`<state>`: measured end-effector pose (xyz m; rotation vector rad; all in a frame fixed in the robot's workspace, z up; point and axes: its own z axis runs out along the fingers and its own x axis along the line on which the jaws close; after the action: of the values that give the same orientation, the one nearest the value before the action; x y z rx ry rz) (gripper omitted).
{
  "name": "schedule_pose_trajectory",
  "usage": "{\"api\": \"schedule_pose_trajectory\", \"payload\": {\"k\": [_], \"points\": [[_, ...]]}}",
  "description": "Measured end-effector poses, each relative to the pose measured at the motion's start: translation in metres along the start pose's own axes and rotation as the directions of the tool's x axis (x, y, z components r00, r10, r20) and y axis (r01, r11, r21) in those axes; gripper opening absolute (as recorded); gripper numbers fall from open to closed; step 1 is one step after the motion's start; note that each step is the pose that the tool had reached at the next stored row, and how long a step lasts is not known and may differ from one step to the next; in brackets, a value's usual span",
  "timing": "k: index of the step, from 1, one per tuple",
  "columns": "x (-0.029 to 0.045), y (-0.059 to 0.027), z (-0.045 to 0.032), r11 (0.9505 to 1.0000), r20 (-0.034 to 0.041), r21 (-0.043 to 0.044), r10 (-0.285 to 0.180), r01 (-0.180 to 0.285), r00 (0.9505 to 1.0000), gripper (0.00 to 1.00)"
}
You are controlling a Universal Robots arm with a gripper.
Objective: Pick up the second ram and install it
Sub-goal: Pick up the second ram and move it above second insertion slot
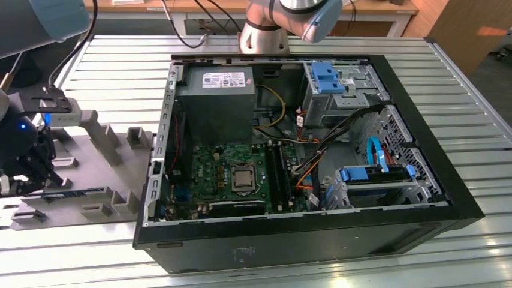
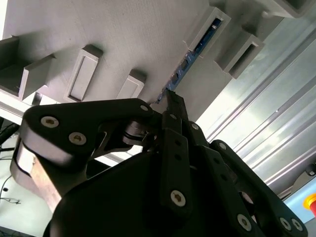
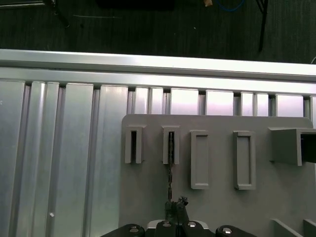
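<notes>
Your gripper [image 2: 169, 97] looks shut above the blue ram stick [image 2: 180, 73], so open it and go down around the stick, then grip the stick and draw it straight out of the grey holder [image 2: 123, 34] without twisting.

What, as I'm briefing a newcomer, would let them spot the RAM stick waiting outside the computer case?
At the exterior view's left, beside the open computer case, lies a grey slotted tray. Along its near edge, by the gripper, the second ram stands on edge in slot blocks. It is the one thin blue board among plain grey blocks.
</notes>
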<state>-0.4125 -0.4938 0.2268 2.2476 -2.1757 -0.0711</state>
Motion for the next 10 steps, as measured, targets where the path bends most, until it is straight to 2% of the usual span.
{"api": "schedule_pose_trajectory", "payload": {"k": [2, 4, 5, 7, 10], "points": [[0.0, 0.0, 0.0, 1.0, 0.0, 0.0, 0.0, 0.0, 1.0, 0.11], [0.0, 0.0, 0.0001, 1.0, 0.0, 0.0, 0.0, 0.0, 1.0, 0.23], [0.0, 0.0, 0.0002, 1.0, 0.0, 0.0, 0.0, 0.0, 1.0, 0.23], [0.0, 0.0, 0.0002, 1.0, 0.0, 0.0, 0.0, 0.0, 1.0, 0.35], [0.0, 0.0, 0.0003, 1.0, 0.0, 0.0, 0.0, 0.0, 1.0, 0.41]]}}
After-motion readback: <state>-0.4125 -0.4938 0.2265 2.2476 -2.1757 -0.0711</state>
